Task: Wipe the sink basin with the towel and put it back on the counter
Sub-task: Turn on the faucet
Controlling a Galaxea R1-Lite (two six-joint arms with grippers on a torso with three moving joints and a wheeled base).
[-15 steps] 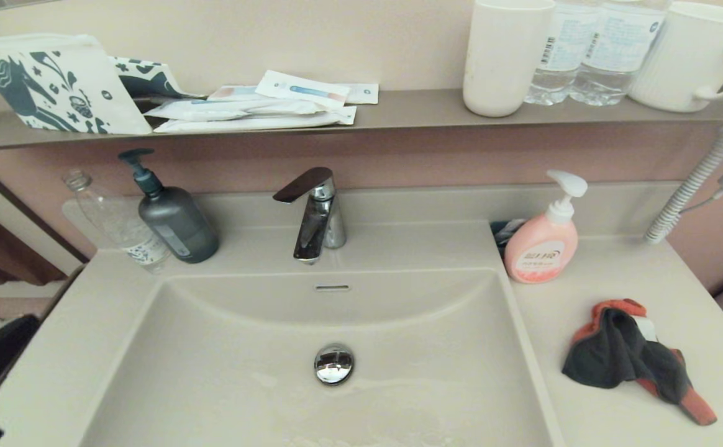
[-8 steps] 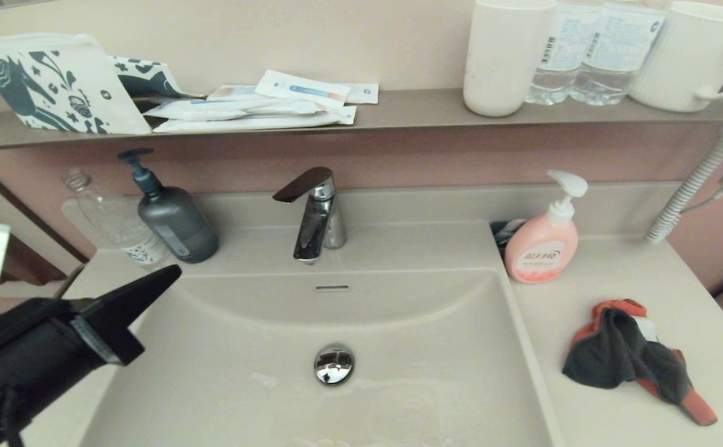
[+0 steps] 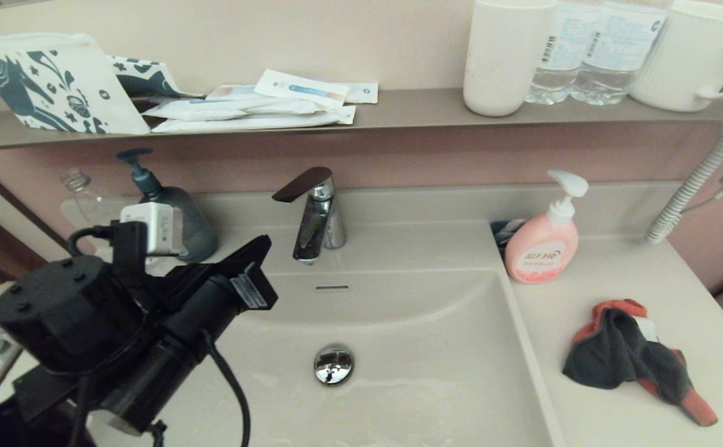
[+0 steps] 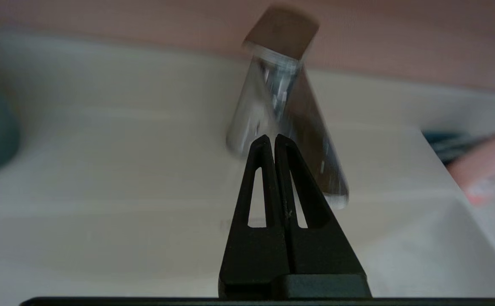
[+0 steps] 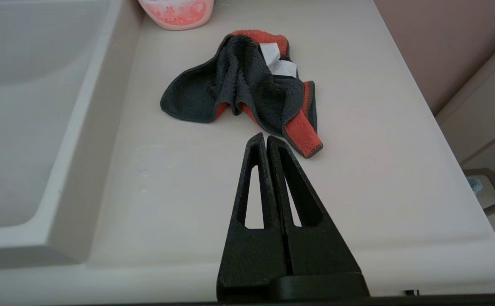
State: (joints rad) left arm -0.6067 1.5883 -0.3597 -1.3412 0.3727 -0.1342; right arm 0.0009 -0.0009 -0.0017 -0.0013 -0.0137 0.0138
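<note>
At about 8 o'clock in the head view, the left gripper hangs above the back-left part of the sink basin, its fingers pressed together on nothing and aimed toward the faucet at 12 o'clock. Behind the arm stand the grey pump bottle and, further left, a clear bottle. At the middle, the basin lies bare, with the drain plug at its centre and a faint wet sheen on the floor near it. Toward 2 o'clock the pink soap bottle stands on the counter, just beside the basin's rim. At 4 o'clock the towel lies crumpled on the counter, well apart from the basin: soft charcoal pile with orange-red reverse and edging, a white tag showing. The right gripper hovers near it, closed and empty, tips pointing at the orange corner. The towel appears untouched; the left gripper's reach toward the faucet is the step in hand. The next move takes the closed left gripper on to the faucet.
</note>
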